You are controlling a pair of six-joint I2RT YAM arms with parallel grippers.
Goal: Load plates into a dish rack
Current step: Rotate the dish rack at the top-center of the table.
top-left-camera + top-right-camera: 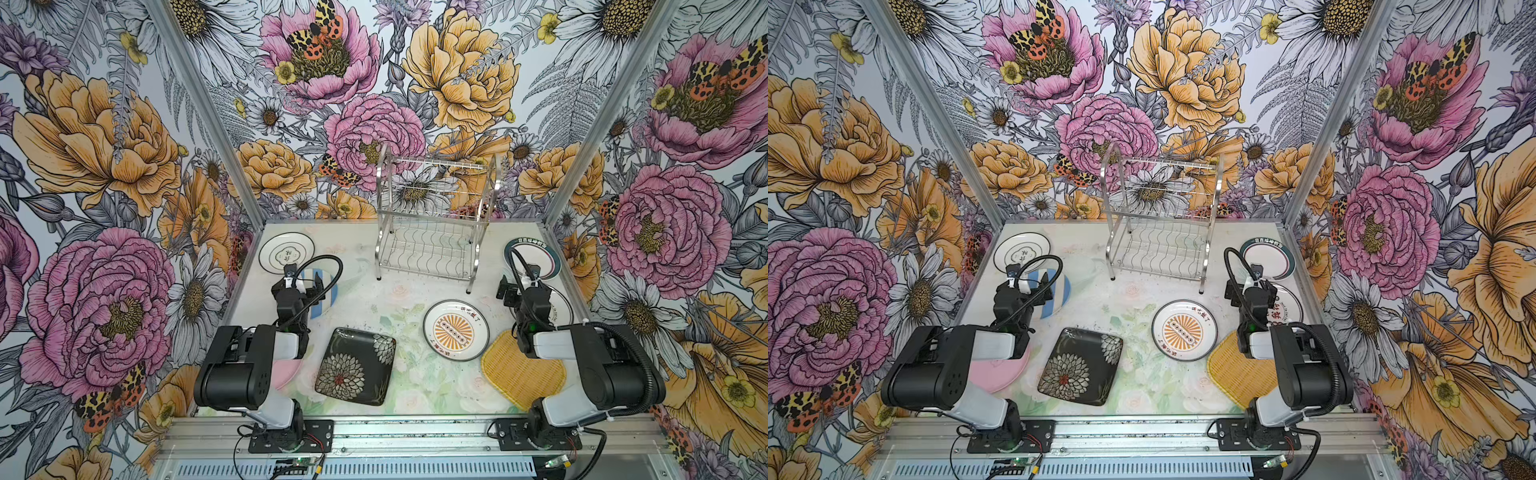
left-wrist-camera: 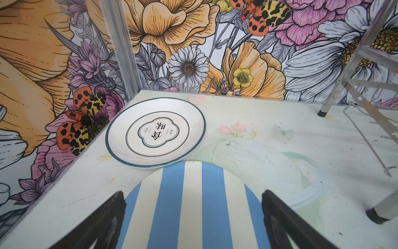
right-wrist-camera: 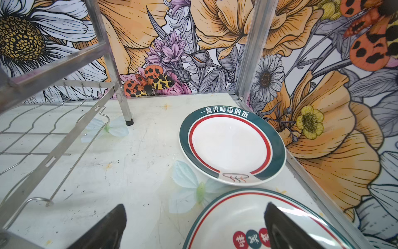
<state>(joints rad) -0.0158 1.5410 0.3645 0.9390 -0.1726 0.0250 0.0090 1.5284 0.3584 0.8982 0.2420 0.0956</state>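
Observation:
The empty steel dish rack (image 1: 436,167) stands at the back of the table. Plates lie flat around it: white with dark rings (image 1: 286,252), blue-white striped (image 1: 324,297), pink (image 1: 286,372), black floral square (image 1: 355,365), orange sunburst (image 1: 455,330), yellow woven square (image 1: 521,374), teal-rimmed (image 1: 536,259), and a red-and-green-rimmed one (image 3: 243,213). My left gripper (image 2: 193,192) hangs open over the striped plate (image 2: 211,226), holding nothing. My right gripper (image 3: 196,205) is open above the edge of the red-and-green-rimmed plate, one finger over bare table.
Flowered walls and aluminium posts close in the table at the back and on both sides. A rack leg (image 3: 129,120) stands near the teal-rimmed plate (image 3: 230,146). The ringed plate (image 2: 155,133) sits in the back left corner. Both arm bases are bolted to the front rail (image 1: 415,432).

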